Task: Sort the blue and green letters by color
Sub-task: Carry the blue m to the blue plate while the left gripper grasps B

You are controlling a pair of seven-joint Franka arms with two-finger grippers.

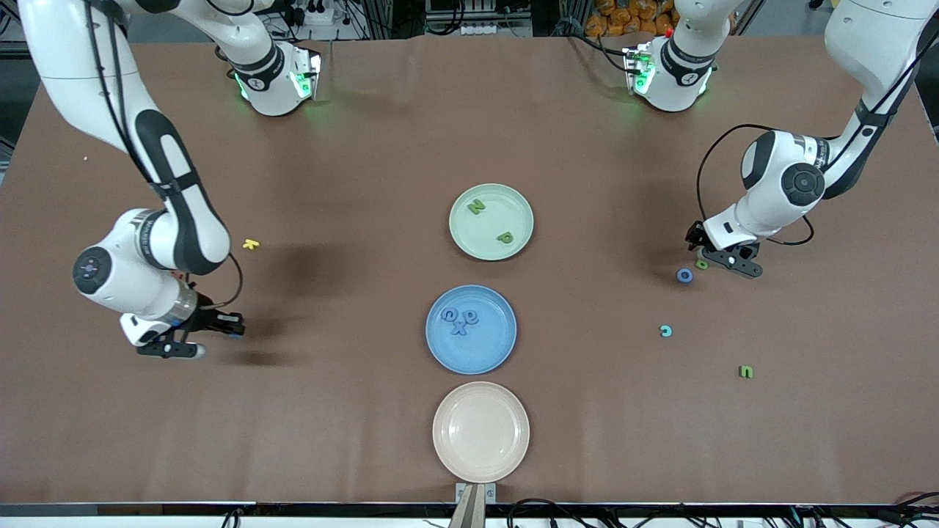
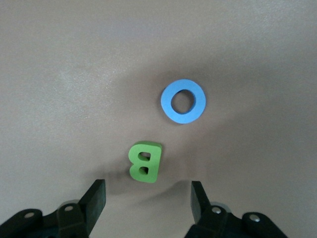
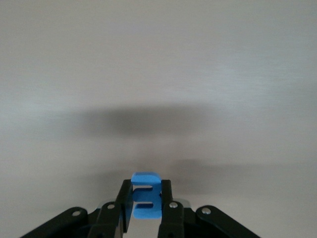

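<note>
My left gripper (image 1: 715, 253) is open and low over a green letter B (image 2: 145, 161), which lies on the table just ahead of the jaws (image 1: 702, 264). A blue letter O (image 2: 184, 101) lies next to the B (image 1: 684, 275). My right gripper (image 3: 146, 201) is shut on a blue letter E (image 3: 146, 195) and holds it above bare table at the right arm's end (image 1: 224, 324). The green plate (image 1: 513, 202) holds two green letters (image 1: 477, 207). The blue plate (image 1: 484, 352) holds three blue letters (image 1: 458, 323). Another green letter (image 1: 746, 372) lies nearer the front camera.
An empty beige plate (image 1: 480, 431) sits nearest the front camera, in line with the other two plates. A teal letter (image 1: 665, 331) lies between the blue O and the loose green letter. A yellow letter (image 1: 251, 244) lies near the right arm.
</note>
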